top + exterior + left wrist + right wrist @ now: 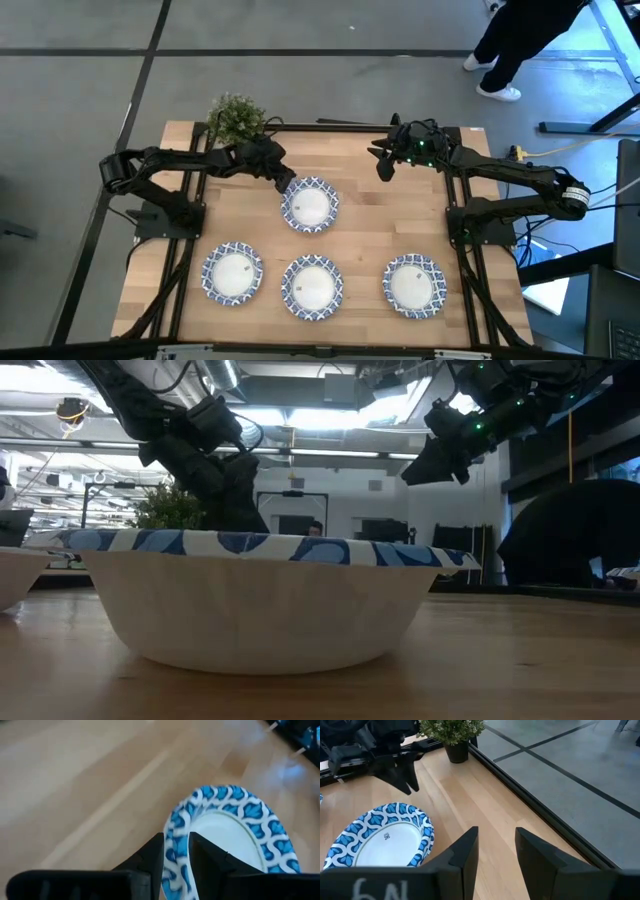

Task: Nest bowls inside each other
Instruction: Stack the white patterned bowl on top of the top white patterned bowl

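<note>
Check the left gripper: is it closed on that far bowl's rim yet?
Not yet. In the left wrist view the left gripper is still part open above the far bowl at its patterned rim, one finger either side.

We find little to read. In the right wrist view, pale handwritten marks that look like "6A" stand on the dark body of the right gripper (495,865). A small dark mark inside the bowl (382,842) is too small to read.

We see four round, shallow bowls, white inside with blue-and-white patterned rims, all upright. One bowl (309,206) sits centre frame; three lie along the lower edge: left bowl (233,273), middle bowl (312,286), right bowl (414,285).
</note>
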`<state>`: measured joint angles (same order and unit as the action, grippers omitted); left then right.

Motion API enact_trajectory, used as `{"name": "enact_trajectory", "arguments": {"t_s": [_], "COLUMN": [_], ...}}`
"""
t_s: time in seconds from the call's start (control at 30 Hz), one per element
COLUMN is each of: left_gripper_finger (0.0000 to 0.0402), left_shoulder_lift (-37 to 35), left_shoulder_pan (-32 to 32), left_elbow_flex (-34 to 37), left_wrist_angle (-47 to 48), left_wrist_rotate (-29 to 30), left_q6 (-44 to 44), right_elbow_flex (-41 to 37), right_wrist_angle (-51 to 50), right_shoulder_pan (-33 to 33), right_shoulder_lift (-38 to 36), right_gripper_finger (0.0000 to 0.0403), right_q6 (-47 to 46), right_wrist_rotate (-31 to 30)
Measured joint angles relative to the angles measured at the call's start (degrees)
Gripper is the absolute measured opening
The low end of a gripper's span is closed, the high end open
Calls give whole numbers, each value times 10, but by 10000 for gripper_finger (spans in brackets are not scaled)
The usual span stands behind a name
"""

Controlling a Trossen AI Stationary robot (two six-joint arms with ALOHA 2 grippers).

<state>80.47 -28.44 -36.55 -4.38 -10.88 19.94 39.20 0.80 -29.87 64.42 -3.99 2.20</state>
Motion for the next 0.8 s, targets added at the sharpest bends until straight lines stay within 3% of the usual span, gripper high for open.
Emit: {"name": "enact_trajectory", "arguments": {"t_s": [0.13,0.43,0.67,0.8], "left_gripper_finger": [86,82,81,81], "left_shoulder_lift": [-1,-74,-155,-176], "left_shoulder_pan": [-10,-50,-54,-41], "left_elbow_flex": [0,0,0,0], "left_wrist_angle": [-25,-26,22,73], "left_wrist_rotate": [-3,-73,-86,-81], "left_q6": [-21,-57,-92,-118], "right_elbow_flex": [0,0,0,0], "right_wrist_angle": [-6,-104,-117,-153], "right_shoulder_pan": [0,7,44,66], "right_shoulder_lift": [0,0,0,0], "right_gripper_finger": [129,129,129,129], "right_q6": [0,-6,-11,-17], "right_wrist_rotate": [8,119,198,199]}}
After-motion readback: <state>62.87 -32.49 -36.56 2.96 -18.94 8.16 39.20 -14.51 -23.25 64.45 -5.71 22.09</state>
